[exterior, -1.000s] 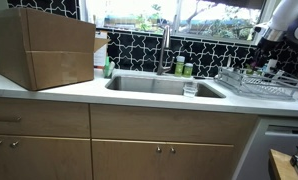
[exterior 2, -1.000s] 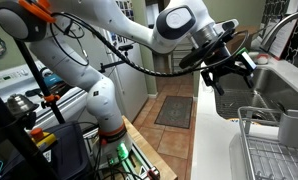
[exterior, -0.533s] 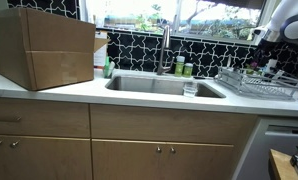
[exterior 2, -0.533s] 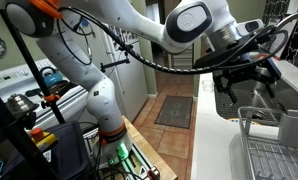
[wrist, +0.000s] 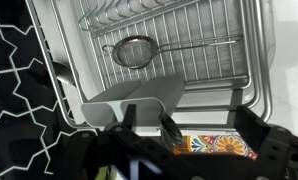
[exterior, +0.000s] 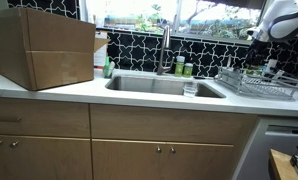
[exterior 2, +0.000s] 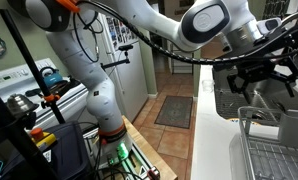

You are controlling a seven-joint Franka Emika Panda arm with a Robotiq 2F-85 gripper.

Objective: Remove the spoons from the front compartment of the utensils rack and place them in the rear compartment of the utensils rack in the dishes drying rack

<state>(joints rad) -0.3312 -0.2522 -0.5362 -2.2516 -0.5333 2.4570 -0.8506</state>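
The dishes drying rack (exterior: 257, 87) of silver wire stands on the counter beside the sink; it also shows in the other exterior view (exterior 2: 272, 150) and fills the wrist view (wrist: 204, 62). A grey utensils rack (wrist: 124, 102) sits at its edge. A dark spoon's bowl end sticks up beside it. My gripper (wrist: 187, 125) is open, its two fingers straddling the spoon's bowl end from above without touching it. In an exterior view the gripper (exterior 2: 261, 80) hovers above the rack's end. Which compartment the spoon stands in I cannot tell.
A wire mesh strainer (wrist: 135, 50) lies in the rack. A colourful patterned surface (wrist: 221, 145) shows under the gripper. The steel sink (exterior: 159, 85) with its faucet (exterior: 165, 48) and a large cardboard box (exterior: 44, 48) are on the counter.
The arm has swung further over the counter towards the drying rack; the gripper now hangs above the rack's end, still open.
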